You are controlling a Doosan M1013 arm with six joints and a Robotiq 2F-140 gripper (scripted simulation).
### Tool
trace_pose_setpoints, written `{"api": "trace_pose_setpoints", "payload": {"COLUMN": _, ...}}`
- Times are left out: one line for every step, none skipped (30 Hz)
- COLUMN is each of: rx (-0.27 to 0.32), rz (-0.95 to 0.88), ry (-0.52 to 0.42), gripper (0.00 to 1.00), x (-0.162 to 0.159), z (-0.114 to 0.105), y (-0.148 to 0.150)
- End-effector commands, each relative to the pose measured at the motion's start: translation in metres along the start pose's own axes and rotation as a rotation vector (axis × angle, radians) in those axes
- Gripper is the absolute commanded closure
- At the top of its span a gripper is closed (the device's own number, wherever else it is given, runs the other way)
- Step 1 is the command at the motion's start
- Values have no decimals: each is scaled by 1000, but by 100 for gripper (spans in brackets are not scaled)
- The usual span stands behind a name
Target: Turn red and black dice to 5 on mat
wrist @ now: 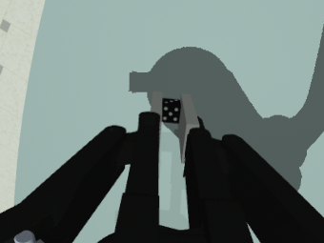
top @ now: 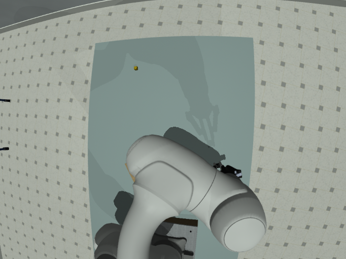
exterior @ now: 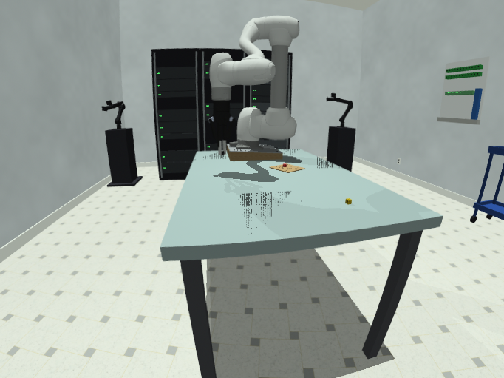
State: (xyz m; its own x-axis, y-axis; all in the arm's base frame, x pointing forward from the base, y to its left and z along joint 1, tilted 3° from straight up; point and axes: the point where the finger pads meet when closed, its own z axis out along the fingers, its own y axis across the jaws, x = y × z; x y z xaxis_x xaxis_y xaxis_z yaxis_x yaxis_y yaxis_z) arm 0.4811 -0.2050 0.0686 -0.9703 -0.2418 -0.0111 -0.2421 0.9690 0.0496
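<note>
In the top view, the gripper (top: 220,165) (exterior: 222,147) (wrist: 170,108) is partly covered by the arm (top: 164,167) (exterior: 245,71); the mat (top: 130,173) (exterior: 295,169) shows as a sliver toward seven o'clock, the yellow die (top: 135,68) (exterior: 348,201) toward eleven.

In the exterior view, the red die (exterior: 284,165) is seen on the mat, its top number unreadable.

In the wrist view, the black die (wrist: 172,111) (top: 217,165) is gripped between nearly closed fingers, five pips facing the camera. Carrying it matward seems in hand; a level lowering, 5 up, beside the red die is called for.
</note>
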Motion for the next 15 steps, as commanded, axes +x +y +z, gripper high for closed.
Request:
{"api": "trace_pose_setpoints", "payload": {"rx": 0, "rz": 0, "ry": 0, "gripper": 84, "x": 0, "z": 0, "y": 0}}
{"api": "trace_pose_setpoints", "payload": {"rx": 0, "rz": -1, "ry": 0, "gripper": 84, "x": -1, "z": 0, "y": 2}}
{"api": "trace_pose_setpoints", "payload": {"rx": 0, "rz": -2, "ry": 0, "gripper": 84, "x": -3, "z": 0, "y": 5}}
{"api": "trace_pose_setpoints", "payload": {"rx": 0, "rz": -4, "ry": 0, "gripper": 84, "x": -6, "z": 0, "y": 11}}
{"api": "trace_pose_setpoints", "payload": {"rx": 1, "rz": -7, "ry": 0, "gripper": 84, "x": -10, "z": -1, "y": 21}}
{"api": "trace_pose_setpoints", "payload": {"rx": 1, "rz": -11, "ry": 0, "gripper": 84, "x": -16, "z": -1, "y": 34}}
{"api": "trace_pose_setpoints", "payload": {"rx": 1, "rz": -16, "ry": 0, "gripper": 84, "x": -22, "z": -1, "y": 50}}
{"api": "trace_pose_setpoints", "payload": {"rx": 2, "rz": -22, "ry": 1, "gripper": 84, "x": -29, "z": -2, "y": 70}}
{"api": "trace_pose_setpoints", "payload": {"rx": 2, "rz": -22, "ry": 1, "gripper": 84, "x": -29, "z": -2, "y": 70}}
{"api": "trace_pose_setpoints", "payload": {"rx": 2, "rz": -29, "ry": 1, "gripper": 84, "x": -36, "z": -2, "y": 92}}
{"api": "trace_pose_setpoints", "payload": {"rx": 2, "rz": -29, "ry": 1, "gripper": 84, "x": -36, "z": -2, "y": 92}}
{"api": "trace_pose_setpoints", "payload": {"rx": 2, "rz": -29, "ry": 1, "gripper": 84, "x": -36, "z": -2, "y": 92}}
{"api": "trace_pose_setpoints", "payload": {"rx": 3, "rz": -37, "ry": 1, "gripper": 84, "x": -42, "z": -3, "y": 117}}
{"api": "trace_pose_setpoints", "payload": {"rx": 3, "rz": -46, "ry": 1, "gripper": 84, "x": -48, "z": -3, "y": 144}}
{"api": "trace_pose_setpoints", "payload": {"rx": 3, "rz": -46, "ry": 1, "gripper": 84, "x": -48, "z": -3, "y": 144}}
